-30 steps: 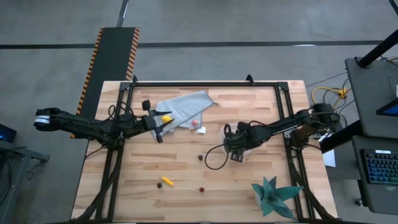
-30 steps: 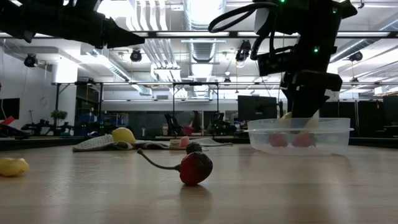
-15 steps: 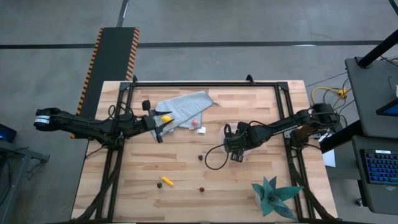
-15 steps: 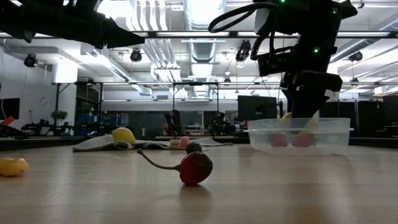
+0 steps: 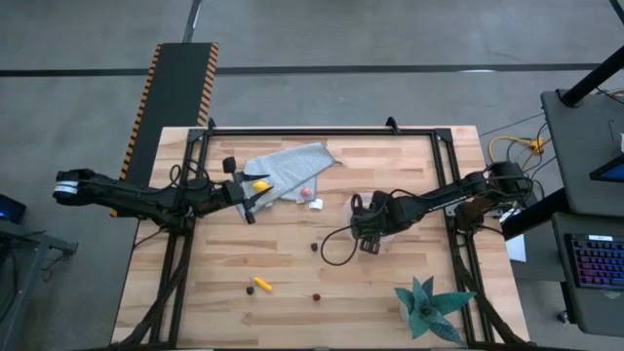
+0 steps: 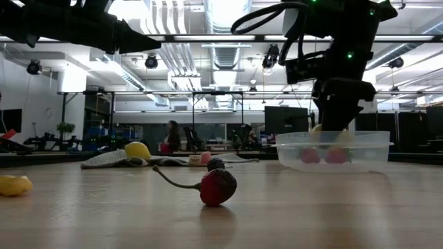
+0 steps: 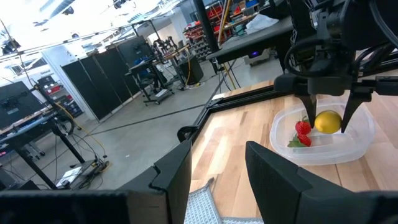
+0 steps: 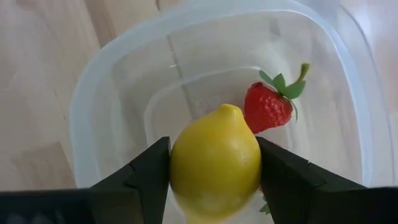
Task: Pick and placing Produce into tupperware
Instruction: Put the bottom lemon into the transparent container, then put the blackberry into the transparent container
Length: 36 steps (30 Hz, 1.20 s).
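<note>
Yellow toy lemon (image 8: 215,163), smooth and matte, egg-shaped with a small nub at one end, clamped between the two dark fingers of the right gripper (image 8: 215,171); held directly above the tupperware (image 8: 118,93), right of centre in the high view, so the release looks to be straight down
- Tupperware: clear, thin-walled plastic, rounded corners, stepped base; holds a red strawberry (image 8: 268,107), pitted skin, green leafy cap; a second red piece shows through the wall in the low view
- Lemon's long axis runs between the fingers, nub toward the container's far wall
- Left gripper (image 5: 251,200): upper left of centre in the high view, at the edge of the grey cloth (image 5: 292,166); fingers apart, nothing seen between them; well apart from the container, so the right arm is the nearer
- Another lemon (image 6: 138,150) on the cloth
- Cherry (image 6: 217,187), dark red, glossy, curved stem, on bare wood (image 5: 390,166)
- Orange-yellow stick piece (image 5: 261,285), lower centre-left, high view
- Teal spiky plant (image 5: 429,307), lower right
</note>
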Motion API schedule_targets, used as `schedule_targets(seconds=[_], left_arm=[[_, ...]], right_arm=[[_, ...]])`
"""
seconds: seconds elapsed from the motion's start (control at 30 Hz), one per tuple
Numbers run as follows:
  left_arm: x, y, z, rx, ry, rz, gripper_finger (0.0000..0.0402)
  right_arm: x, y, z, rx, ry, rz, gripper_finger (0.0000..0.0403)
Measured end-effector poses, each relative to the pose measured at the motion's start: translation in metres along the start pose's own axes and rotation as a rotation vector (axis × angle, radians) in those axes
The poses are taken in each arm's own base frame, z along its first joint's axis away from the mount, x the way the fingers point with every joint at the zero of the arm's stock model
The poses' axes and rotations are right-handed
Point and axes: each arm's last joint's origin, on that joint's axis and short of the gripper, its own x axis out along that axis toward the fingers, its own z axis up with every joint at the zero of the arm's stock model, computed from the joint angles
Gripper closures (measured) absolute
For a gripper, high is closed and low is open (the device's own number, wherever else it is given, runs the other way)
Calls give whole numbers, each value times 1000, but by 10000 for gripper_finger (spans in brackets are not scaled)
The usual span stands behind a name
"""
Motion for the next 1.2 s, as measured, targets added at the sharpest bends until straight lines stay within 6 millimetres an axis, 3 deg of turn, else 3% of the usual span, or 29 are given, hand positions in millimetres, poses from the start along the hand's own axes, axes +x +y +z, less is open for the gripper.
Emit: schedule_targets(seconds=[0.13, 0.23, 0.8, 1.2], left_arm=[[0, 0, 0, 0, 0, 0, 265], [0, 0, 0, 0, 0, 0, 265], [0, 0, 0, 0, 0, 0, 265], [0, 0, 0, 0, 0, 0, 265]], right_arm=[[0, -2, 1, 60, -12, -31, 125], [1, -3, 1, 67, -12, -33, 110], [-1, -3, 1, 65, -10, -18, 173], [-44, -7, 19, 82, -167, 58, 174]])
